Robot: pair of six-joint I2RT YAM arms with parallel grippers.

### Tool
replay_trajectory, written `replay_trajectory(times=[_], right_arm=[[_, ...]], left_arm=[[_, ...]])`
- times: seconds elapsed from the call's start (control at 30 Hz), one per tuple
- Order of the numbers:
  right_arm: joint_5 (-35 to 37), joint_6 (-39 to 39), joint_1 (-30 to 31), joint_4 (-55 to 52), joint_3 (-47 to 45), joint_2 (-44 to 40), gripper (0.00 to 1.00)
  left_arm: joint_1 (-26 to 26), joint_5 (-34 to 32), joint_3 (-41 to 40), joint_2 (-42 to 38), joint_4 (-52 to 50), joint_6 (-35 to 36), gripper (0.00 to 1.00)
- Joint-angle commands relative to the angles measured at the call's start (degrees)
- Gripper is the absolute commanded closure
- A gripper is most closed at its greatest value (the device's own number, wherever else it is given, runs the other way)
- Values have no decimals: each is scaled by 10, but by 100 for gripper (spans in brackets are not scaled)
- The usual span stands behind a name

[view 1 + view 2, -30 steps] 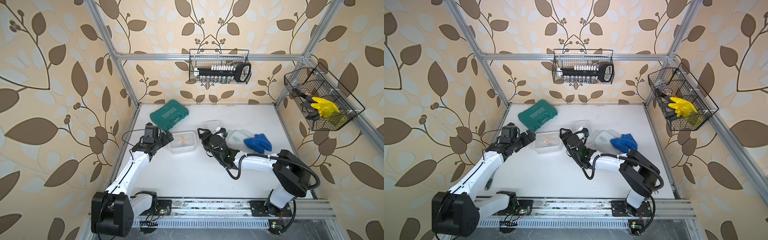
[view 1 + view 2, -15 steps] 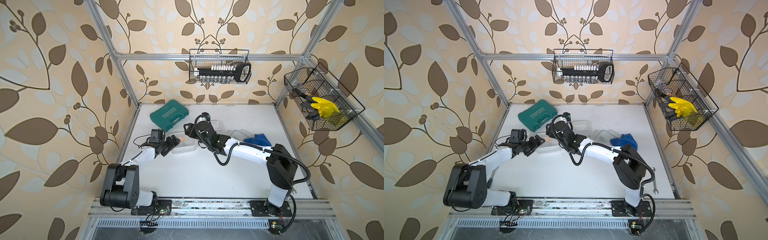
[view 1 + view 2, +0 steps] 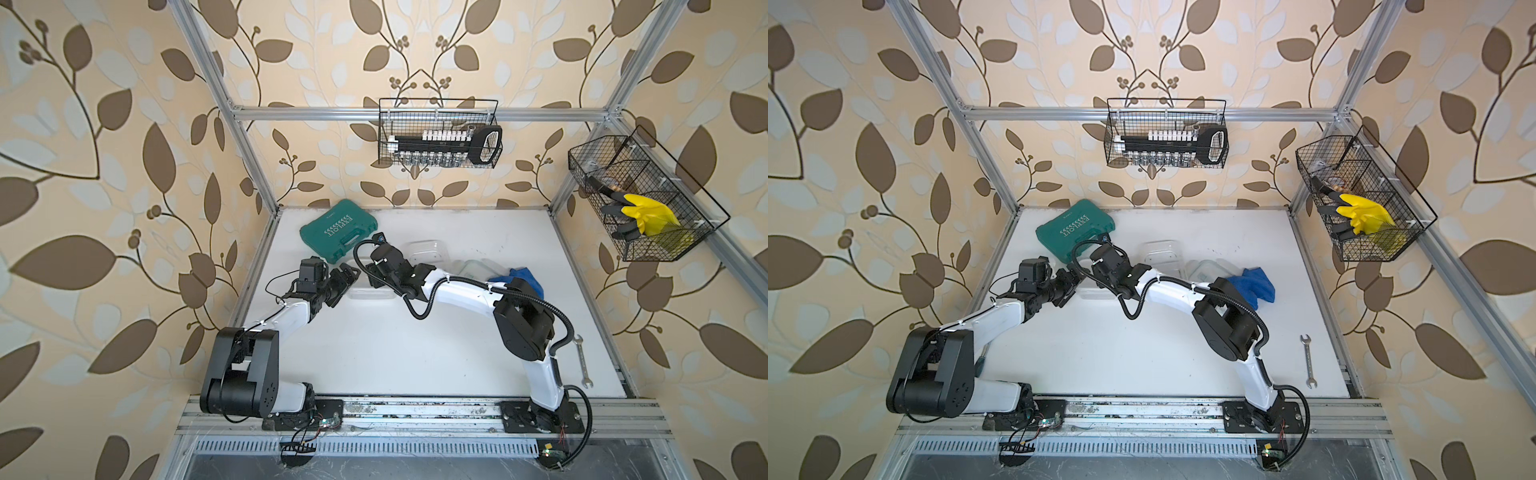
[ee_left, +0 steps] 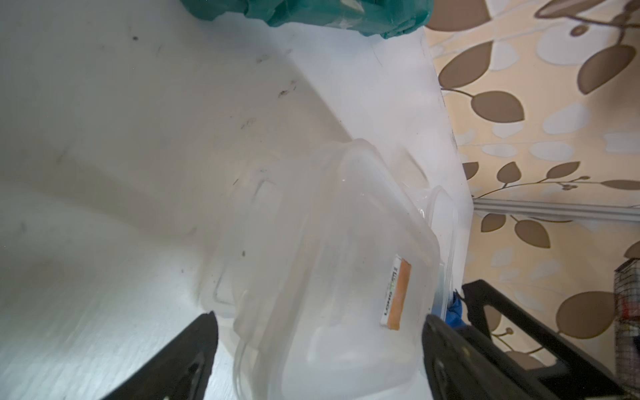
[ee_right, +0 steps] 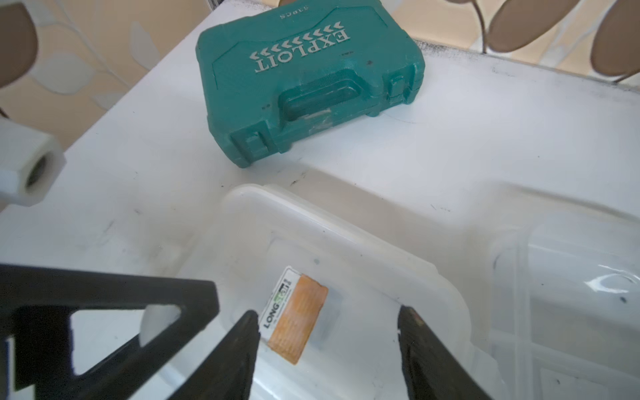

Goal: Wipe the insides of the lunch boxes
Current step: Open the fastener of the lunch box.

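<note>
On white surface [image 3: 415, 353], near green tool case [image 3: 338, 235]: clear lunch box [image 5: 346, 235]. Flanked at one end by left jaws, spread wide, clamping nothing. Beneath right jaws, parted and empty, with orange label [image 5: 298, 323] between their tips.

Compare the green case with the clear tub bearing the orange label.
The case is opaque green; the tub is clear. The case is shut; the tub stands open. The case carries moulded lettering; the tub, an orange label. Both rest flat on the table and have rounded corners.
</note>
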Motion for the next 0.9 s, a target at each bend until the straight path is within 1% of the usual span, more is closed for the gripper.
replay_trajectory(times=[0.0,0.1,0.17,0.23,0.27,0.43,0.57,0.67,0.87], right_arm=[[46,-53,10,-25,12,19,37],[60,-59,17,-32,8,27,41],[64,-61,21,-32,0,29,48],[68,-58,26,-29,-14,28,52],[67,-55,27,-26,-22,27,53],[54,-47,28,-47,-27,37,55],[40,-46,27,-68,-21,46,56],[33,-42,27,-78,-24,48,57],[16,-13,27,-84,-43,48,58]], left_arm=[[7,-27,-30,-2,87,-74,7],[9,-34,-55,11,150,-106,8],[10,-36,-66,21,193,-120,9],[11,-36,-66,30,220,-123,9],[12,-36,-65,48,235,-123,10],[17,-26,-54,87,286,-121,13],[23,-8,-49,107,317,-119,20],[24,-10,-52,109,336,-124,24],[25,5,-50,92,358,-139,36]])
